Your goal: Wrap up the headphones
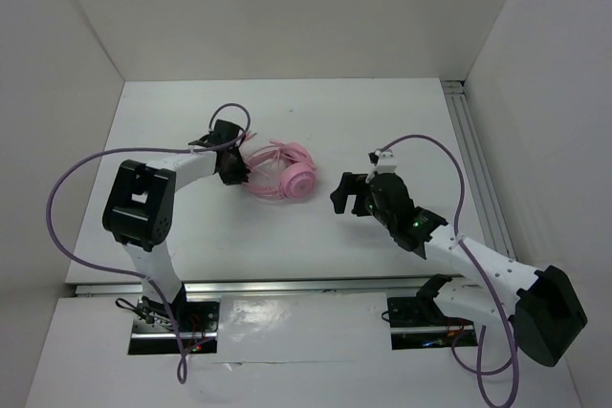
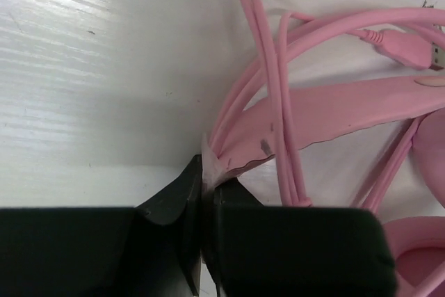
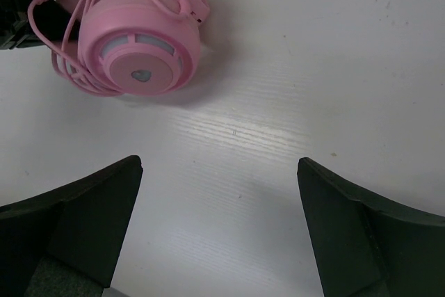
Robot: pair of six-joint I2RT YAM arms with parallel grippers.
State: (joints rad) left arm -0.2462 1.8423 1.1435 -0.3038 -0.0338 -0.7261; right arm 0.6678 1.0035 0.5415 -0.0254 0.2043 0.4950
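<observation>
The pink headphones (image 1: 290, 174) lie on the white table at centre back, with the thin cord looped around them. My left gripper (image 1: 235, 165) is at their left end. In the left wrist view it (image 2: 208, 180) is shut on the tip of the flat pink headband (image 2: 348, 106). Cord strands (image 2: 272, 67) cross over the band, and the cord's plug (image 2: 407, 46) lies at the upper right. My right gripper (image 1: 352, 194) is open and empty, just right of the headphones. Its view shows a round earcup (image 3: 139, 50) at upper left, ahead of the spread fingers (image 3: 90, 206).
The white table (image 1: 382, 121) is boxed in by white walls at the back and sides. A metal rail (image 1: 473, 160) runs along the right edge. Purple robot cables (image 1: 67, 188) arc over both arms.
</observation>
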